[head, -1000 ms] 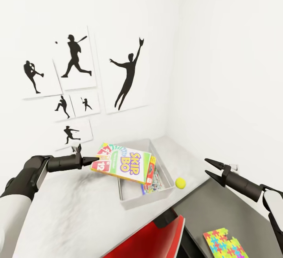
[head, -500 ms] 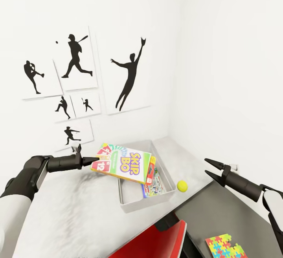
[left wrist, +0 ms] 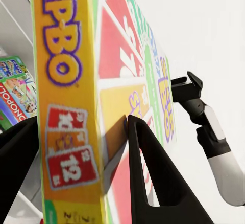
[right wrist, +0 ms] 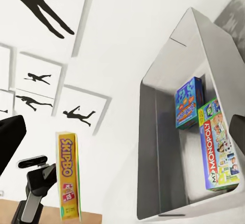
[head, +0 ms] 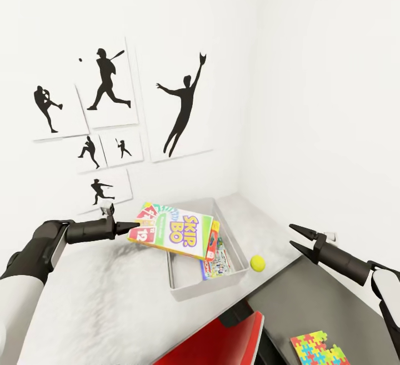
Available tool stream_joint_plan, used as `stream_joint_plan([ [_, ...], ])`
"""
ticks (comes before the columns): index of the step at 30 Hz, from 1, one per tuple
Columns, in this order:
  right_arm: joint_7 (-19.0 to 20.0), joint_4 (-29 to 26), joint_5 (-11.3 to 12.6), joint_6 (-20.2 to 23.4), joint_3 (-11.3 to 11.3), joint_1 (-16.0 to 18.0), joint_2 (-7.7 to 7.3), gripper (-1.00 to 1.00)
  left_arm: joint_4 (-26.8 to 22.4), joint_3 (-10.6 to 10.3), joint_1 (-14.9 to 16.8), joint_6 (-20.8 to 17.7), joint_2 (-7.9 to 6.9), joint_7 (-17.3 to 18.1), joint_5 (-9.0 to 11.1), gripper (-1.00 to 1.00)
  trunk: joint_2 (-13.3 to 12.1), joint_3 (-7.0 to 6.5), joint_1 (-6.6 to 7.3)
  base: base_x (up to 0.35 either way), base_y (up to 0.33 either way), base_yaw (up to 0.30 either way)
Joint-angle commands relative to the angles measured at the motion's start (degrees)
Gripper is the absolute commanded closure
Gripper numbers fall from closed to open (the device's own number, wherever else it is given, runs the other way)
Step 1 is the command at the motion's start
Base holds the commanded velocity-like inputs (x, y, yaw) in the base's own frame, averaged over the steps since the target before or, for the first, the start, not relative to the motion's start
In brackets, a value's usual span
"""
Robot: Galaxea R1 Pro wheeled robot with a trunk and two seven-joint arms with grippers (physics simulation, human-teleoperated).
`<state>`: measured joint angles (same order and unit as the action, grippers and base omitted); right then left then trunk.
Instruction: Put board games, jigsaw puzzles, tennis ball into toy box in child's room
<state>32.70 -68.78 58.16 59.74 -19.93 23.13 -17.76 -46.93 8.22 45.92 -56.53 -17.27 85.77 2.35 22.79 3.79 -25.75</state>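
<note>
In the head view, the Skip-Bo board game is gripped at one short edge by the left gripper and held level over the toy box, which stands near the table's back corner. The tennis ball lies beside the box at the tabletop's edge. The right gripper hangs with jaws spread, holding nothing; a jigsaw puzzle lies on the dark side unit. In the left wrist view, the fingers are clamped on the game. In the right wrist view, two more board games, a blue one and the Monopoly one, are seen inside the box.
</note>
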Motion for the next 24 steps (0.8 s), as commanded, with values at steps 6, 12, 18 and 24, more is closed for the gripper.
stream_joint_plan([
  [6, 0.4, -0.2, -0.4, 0.3, -0.1, 0.1, 0.01, -1.0, 0.0, 0.4, 0.0, -1.3, 0.54, 0.0, 0.1, 1.0, 0.1, 0.13, -0.04, 0.0, 0.0, 0.0],
  [12, 0.3, -0.6, -0.4, 0.3, -0.1, 0.1, 0.01, -1.0, 0.0, 2.4, 0.0, -2.1, 4.17, -0.2, 0.2, 1.0, 0.1, 0.13, -0.04, 0.0, 0.0, 0.0],
  [18, 0.0, -0.6, -0.4, 0.3, -0.1, 0.1, 0.01, -1.0, -0.2, 3.6, 0.1, -2.5, 5.29, -0.3, 0.3, 1.0, 0.1, 0.13, -0.04, 0.0, 0.0, 0.0],
  [24, 0.2, -0.7, -0.4, 0.3, -0.1, 0.1, 0.01, -1.0, 0.0, 3.3, 0.1, -3.1, 6.45, -0.3, 0.1, 1.0, 0.1, 0.13, -0.04, 0.0, 0.0, 0.0],
])
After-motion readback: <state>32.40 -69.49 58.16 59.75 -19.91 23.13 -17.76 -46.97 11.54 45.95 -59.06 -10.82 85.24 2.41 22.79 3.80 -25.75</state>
